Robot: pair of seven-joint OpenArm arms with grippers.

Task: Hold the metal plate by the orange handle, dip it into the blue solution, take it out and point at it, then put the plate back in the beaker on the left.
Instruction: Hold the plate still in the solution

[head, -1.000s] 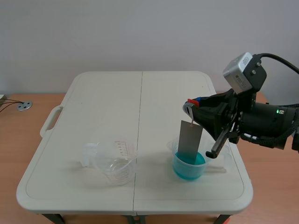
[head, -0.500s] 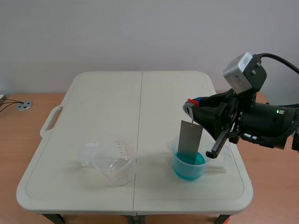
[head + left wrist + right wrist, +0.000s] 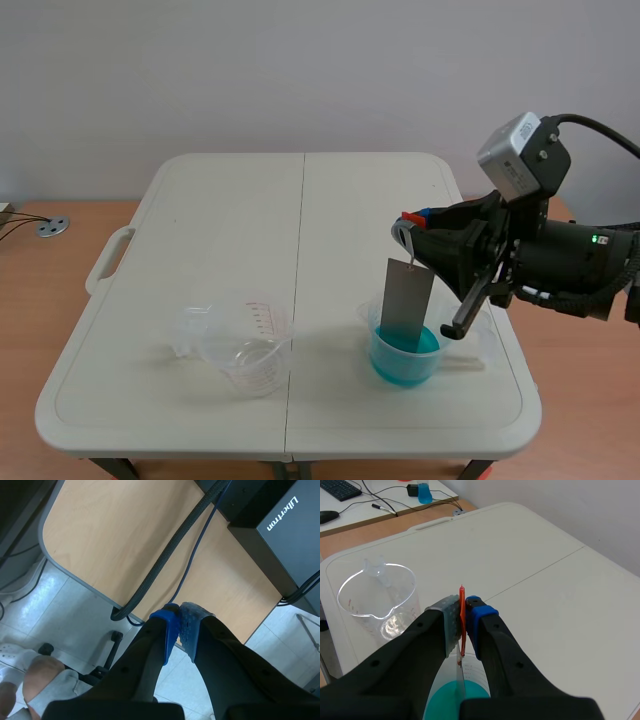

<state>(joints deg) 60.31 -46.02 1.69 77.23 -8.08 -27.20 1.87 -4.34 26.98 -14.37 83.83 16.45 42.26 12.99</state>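
right gripper (image 3: 463,611) is clamped narrow on the orange handle (image 3: 462,605); the thin orange strip stands upright, pinched between the grey pad (image 3: 449,617) and the blue pad (image 3: 481,614). the metal plate (image 3: 407,303) hangs straight down from the handle, below the gripper. its lower end is inside the beaker with the blue solution (image 3: 404,352) and reaches the liquid; we can't tell how deep it goes. in the right wrist view we see the plate edge-on, running down between the fingers into the teal liquid. that beaker stands on the white table (image 3: 250,220), near the right front corner, right under the right gripper. the right arm comes in from the right side, raised and nearly level above the beaker, with the wrist camera box on top.

the empty clear beaker (image 3: 248,350) with red scale marks stands on the left half of the table, near the front edge, well apart from the blue one. it is upright, with its handle toward the outer left side.

left gripper (image 3: 179,625) is closed on nothing, its blue and grey pads meeting tip to tip. it hangs off the white table, above a wooden table edge (image 3: 115,535) and a tiled floor (image 3: 65,610). a thick black cable (image 3: 165,555) runs across the wood ahead of it, and a black box (image 3: 280,520) sits at the far side.

in the right wrist view, past the table, a keyboard (image 3: 340,487) and a blue bottle (image 3: 424,492) sit on another desk.
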